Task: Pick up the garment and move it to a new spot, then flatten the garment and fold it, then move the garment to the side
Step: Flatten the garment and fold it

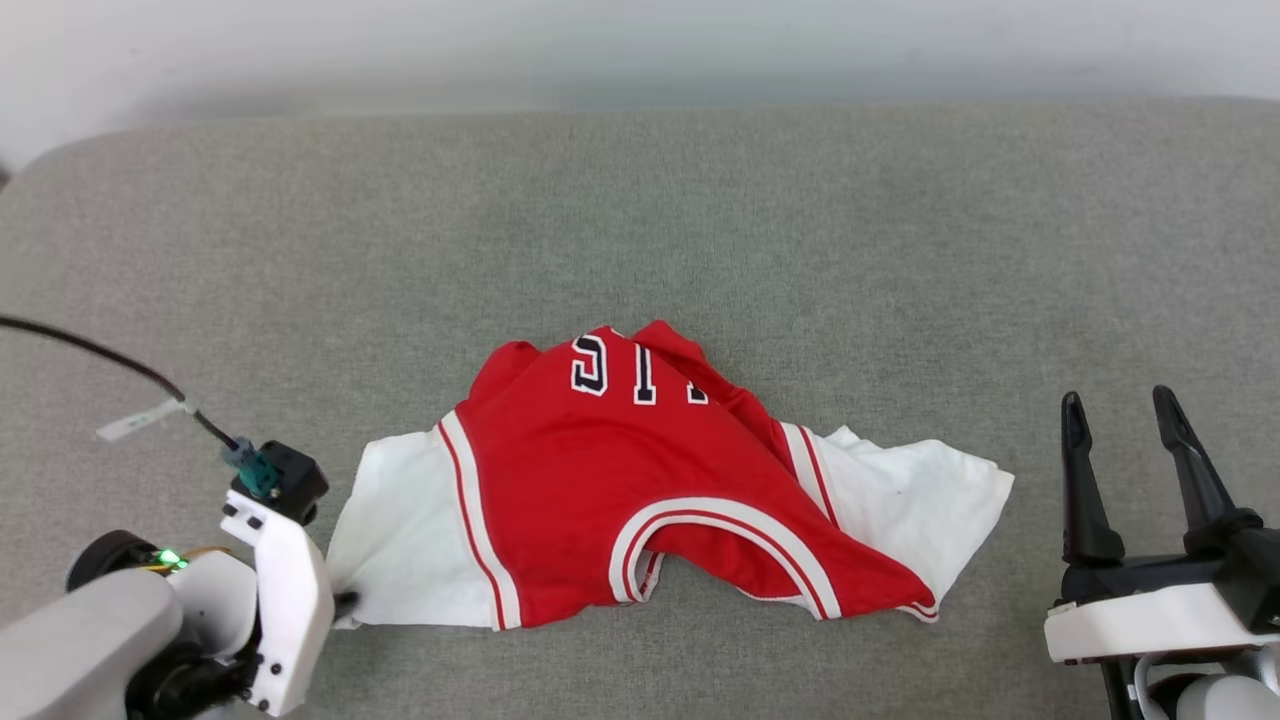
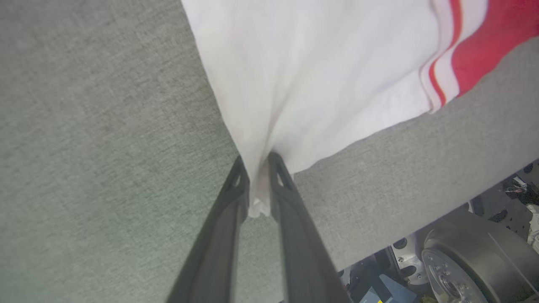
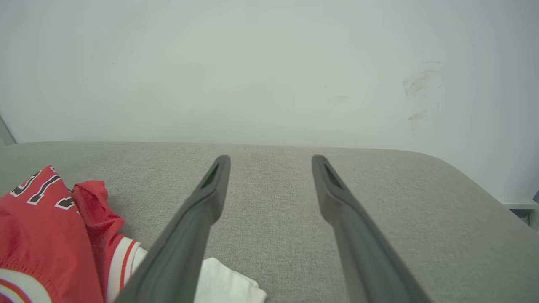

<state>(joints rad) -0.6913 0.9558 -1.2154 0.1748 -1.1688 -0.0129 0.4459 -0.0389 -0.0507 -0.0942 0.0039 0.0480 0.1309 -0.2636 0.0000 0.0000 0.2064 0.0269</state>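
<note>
A red basketball shirt – the garment (image 1: 600, 470) – is seen lying crumpled on a grey fabric-covered worktop (image 1: 700, 220), around the middle and toward the near edge. Its printed face is turned up, though the black lettering is partly folded over at the far side. The striped neckline faces the near edge, and a white sleeve is spread to each side.

The left gripper (image 2: 257, 162) is opening to let go of the near corner of the left white sleeve (image 2: 320, 63). In the left wrist view a narrow fold of white cloth is still between the dark jaws, with its tip poking out behind them. The right gripper (image 1: 1118, 400) is held wide open and empty, near the right sleeve (image 1: 920, 490) but apart from it.

The step in hand is judged to be the spreading of the shirt. The left jaws are opening to let the corner go, so no lift is called for. The rest of the shirt is still crumpled, so the right sleeve could be taken by the other gripper and drawn out.
</note>
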